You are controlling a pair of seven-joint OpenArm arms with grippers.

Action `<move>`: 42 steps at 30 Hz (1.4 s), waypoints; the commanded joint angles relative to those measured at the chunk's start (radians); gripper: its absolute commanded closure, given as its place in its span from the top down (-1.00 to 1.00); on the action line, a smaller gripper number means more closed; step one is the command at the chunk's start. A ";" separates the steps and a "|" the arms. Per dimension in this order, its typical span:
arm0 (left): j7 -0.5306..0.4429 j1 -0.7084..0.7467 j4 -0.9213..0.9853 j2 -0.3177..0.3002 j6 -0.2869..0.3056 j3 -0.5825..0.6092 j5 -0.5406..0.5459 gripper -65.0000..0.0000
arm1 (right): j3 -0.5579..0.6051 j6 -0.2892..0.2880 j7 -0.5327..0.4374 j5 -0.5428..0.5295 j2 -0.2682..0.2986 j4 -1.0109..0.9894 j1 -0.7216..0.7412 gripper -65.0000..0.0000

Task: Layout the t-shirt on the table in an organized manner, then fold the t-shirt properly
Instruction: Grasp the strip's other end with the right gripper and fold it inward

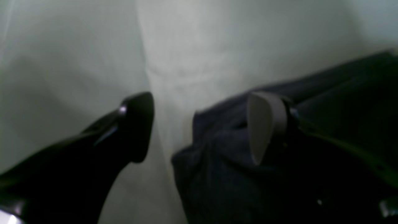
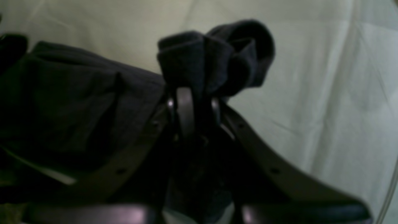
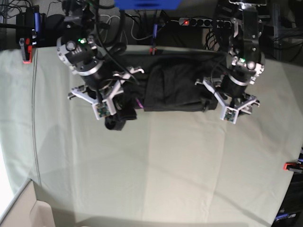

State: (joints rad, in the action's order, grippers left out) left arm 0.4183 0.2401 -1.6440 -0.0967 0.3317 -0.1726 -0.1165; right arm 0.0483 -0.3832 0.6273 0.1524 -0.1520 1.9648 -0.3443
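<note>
The dark charcoal t-shirt [image 3: 175,87] lies bunched in a rough band at the far middle of the table [image 3: 165,165]. My right gripper [image 2: 194,102] is shut on a gathered wad of the t-shirt [image 2: 214,56], held well above the cloth; in the base view this gripper [image 3: 118,113] is at the shirt's left end. My left gripper [image 1: 202,127] is open at the shirt's right end [image 3: 210,100]. One of its fingers [image 1: 264,124] is over the t-shirt [image 1: 279,174]; the other is over the bare table [image 1: 93,46]. The shirt's coloured mark is partly visible beside my right gripper.
Red-orange clamps sit at the table's far left corner [image 3: 27,52] and right edge [image 3: 291,165]. Cables and a power strip [image 3: 199,21] run behind the far edge. A pale box-like edge [image 3: 28,208] shows at the near left corner.
</note>
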 commanded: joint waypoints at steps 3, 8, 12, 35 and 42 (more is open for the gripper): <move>-0.016 0.003 -0.043 -0.011 -0.004 0.043 0.004 0.38 | 0.028 0.007 -0.030 -0.012 -0.005 0.020 -0.002 -1.00; -0.016 0.028 -0.117 -0.013 -0.004 -0.020 0.004 0.38 | 0.101 0.008 -0.030 -0.012 -0.005 0.020 -0.003 -1.00; -0.016 0.055 -0.126 -0.013 -0.004 -0.201 0.004 0.38 | 0.212 0.068 -0.033 -0.012 -0.005 0.020 0.000 -1.00; -0.016 0.147 -0.117 -0.007 -0.004 -0.499 0.004 0.38 | 0.617 0.352 -0.039 -0.196 -0.005 -0.413 0.287 -1.00; -0.016 0.150 -0.115 -0.007 -0.004 -0.494 0.004 0.38 | 0.623 0.349 -0.040 -0.290 -0.005 -0.497 0.339 -0.75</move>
State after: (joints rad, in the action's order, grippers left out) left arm 0.4225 0.3874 -1.7409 -0.0940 0.3340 -0.6643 -0.1158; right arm 0.6655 -0.0288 0.6121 -0.1200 -0.1417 1.4498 -0.0143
